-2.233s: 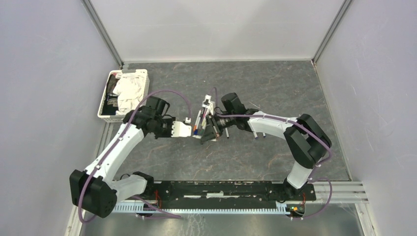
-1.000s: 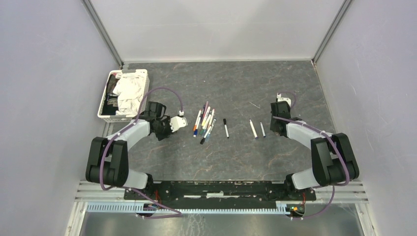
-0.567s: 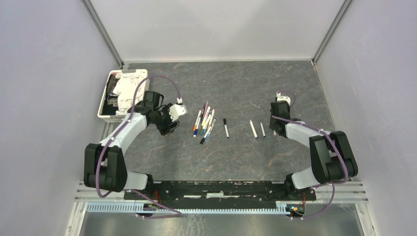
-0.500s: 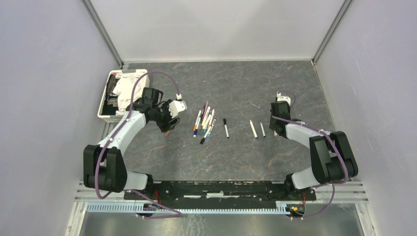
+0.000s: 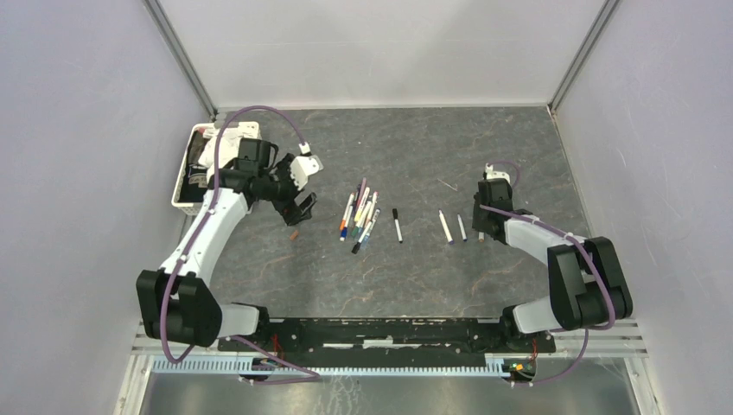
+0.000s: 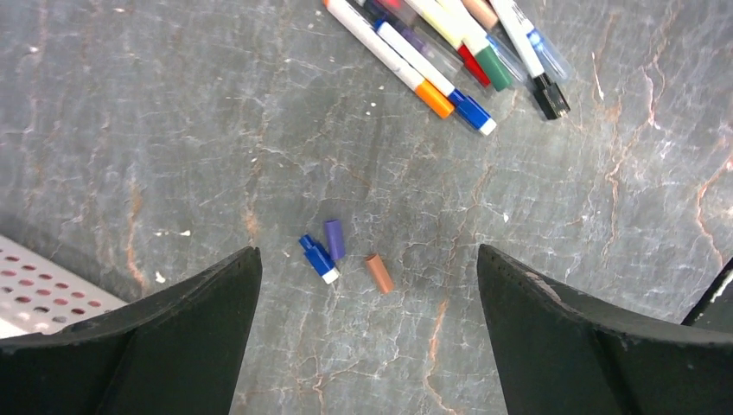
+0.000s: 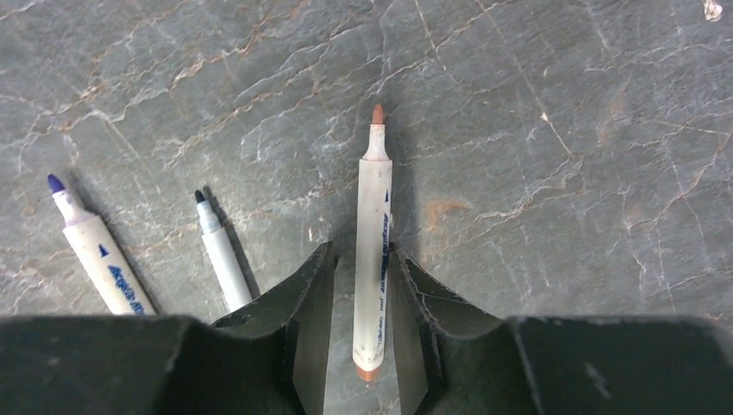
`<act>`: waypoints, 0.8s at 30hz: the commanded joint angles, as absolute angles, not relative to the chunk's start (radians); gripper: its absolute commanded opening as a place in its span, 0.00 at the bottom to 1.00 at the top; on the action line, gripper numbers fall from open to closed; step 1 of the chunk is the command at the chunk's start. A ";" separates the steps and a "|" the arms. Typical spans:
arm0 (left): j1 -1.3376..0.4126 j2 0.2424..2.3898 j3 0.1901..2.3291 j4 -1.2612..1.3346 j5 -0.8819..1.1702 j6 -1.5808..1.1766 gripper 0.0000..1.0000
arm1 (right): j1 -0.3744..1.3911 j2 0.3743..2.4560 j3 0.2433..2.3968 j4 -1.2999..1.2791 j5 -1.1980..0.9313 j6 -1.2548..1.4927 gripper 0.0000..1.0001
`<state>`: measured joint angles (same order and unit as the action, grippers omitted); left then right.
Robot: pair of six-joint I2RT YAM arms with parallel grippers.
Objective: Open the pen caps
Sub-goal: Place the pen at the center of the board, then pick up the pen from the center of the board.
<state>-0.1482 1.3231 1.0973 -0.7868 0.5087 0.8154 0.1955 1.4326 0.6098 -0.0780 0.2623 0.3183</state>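
Observation:
Three loose pen caps lie close together on the table in the left wrist view: a blue one (image 6: 318, 258), a purple one (image 6: 334, 239) and a brown one (image 6: 378, 273). My left gripper (image 6: 367, 252) hangs above them, open wide and holding nothing. Capped pens (image 6: 432, 60) lie in a pile beyond, with orange (image 6: 438, 99), blue (image 6: 473, 112), green (image 6: 493, 67) and black (image 6: 550, 95) caps on. My right gripper (image 7: 361, 247) is down at the table, open, with an uncapped brown-tipped pen (image 7: 373, 216) lying between its fingers and a gap on the left side.
Two more uncapped pens (image 7: 91, 246) (image 7: 220, 255) lie left of the right gripper. A single black-capped pen (image 5: 397, 225) lies between the pile (image 5: 361, 214) and them. A white tray (image 5: 184, 177) of cloth stands at the far left, close to the left arm.
The left gripper has risen and swung toward the back of the table while opening wide, leaving the brown cap on the table. The right gripper's fingers have parted around the brown-tipped pen.

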 commanded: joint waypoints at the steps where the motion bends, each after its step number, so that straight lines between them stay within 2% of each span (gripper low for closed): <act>1: -0.123 1.275 1.185 -0.807 0.522 0.698 1.00 | 0.207 1.369 0.677 -0.171 0.220 0.334 0.36; 6: -0.085 1.258 1.252 -0.837 0.503 0.637 1.00 | 0.280 1.354 0.783 -0.227 0.267 0.339 0.46; 11: -0.025 1.247 1.288 -0.875 0.507 0.644 1.00 | 0.445 1.383 0.881 -0.241 0.303 0.347 0.53; 17: 0.062 1.248 1.295 -0.912 0.567 0.634 1.00 | 0.646 1.557 0.972 -0.199 0.191 0.342 0.51; 24: 0.081 1.254 1.314 -0.962 0.586 0.657 1.00 | 0.750 1.707 1.046 -0.222 0.224 0.296 0.47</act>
<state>0.0742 1.2678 1.2667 -0.9203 0.5385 0.6846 0.7208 1.6672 0.9977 -0.2073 0.2104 0.3237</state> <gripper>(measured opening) 0.995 0.473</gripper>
